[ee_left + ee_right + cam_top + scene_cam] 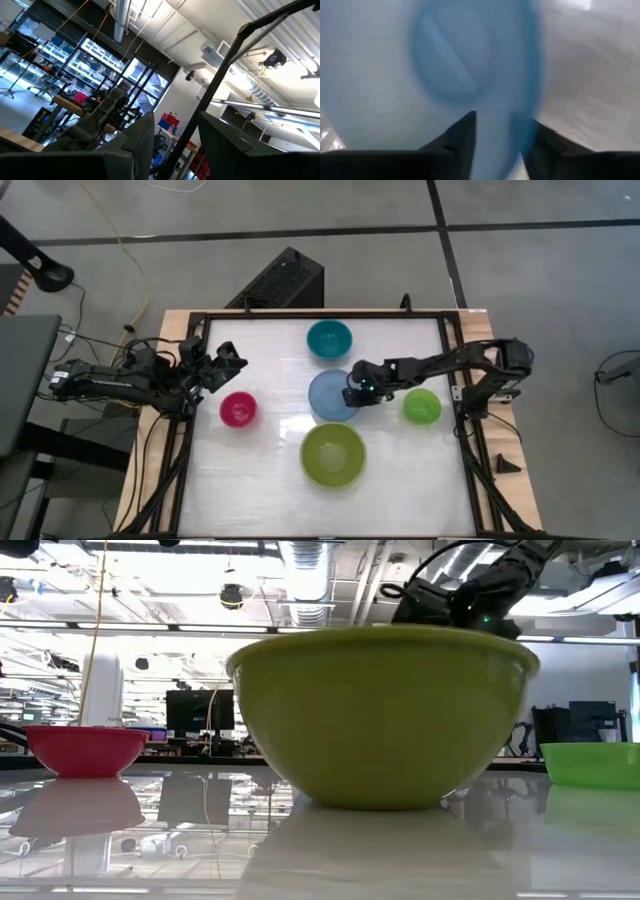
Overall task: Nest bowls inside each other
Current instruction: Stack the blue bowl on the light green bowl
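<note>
Five bowls stand upright on their bases on the white table. They are a teal bowl (329,338) at the far middle, a light blue bowl (326,396) at the centre, a large olive-green bowl (333,454) nearest, a small bright green bowl (422,406) on the right, and a small magenta bowl (238,409) on the left. My right gripper (357,394) slants down over the light blue bowl's right rim, its fingers apart on either side of the wall (517,100). My left gripper (226,361) waits open, raised over the table's left edge. My right gripper stands astride the light blue bowl's right rim (520,115), one finger inside the bowl and one outside, slanting down from the table's right. The bowl sits on the table. Whether the fingers touch the wall, I cannot tell.
A black frame (450,360) runs round the table. The olive-green bowl (380,715) fills the middle of the low view, with the magenta bowl (85,748) and the bright green bowl (595,762) to either side. Bare table lies at the near left and near right.
</note>
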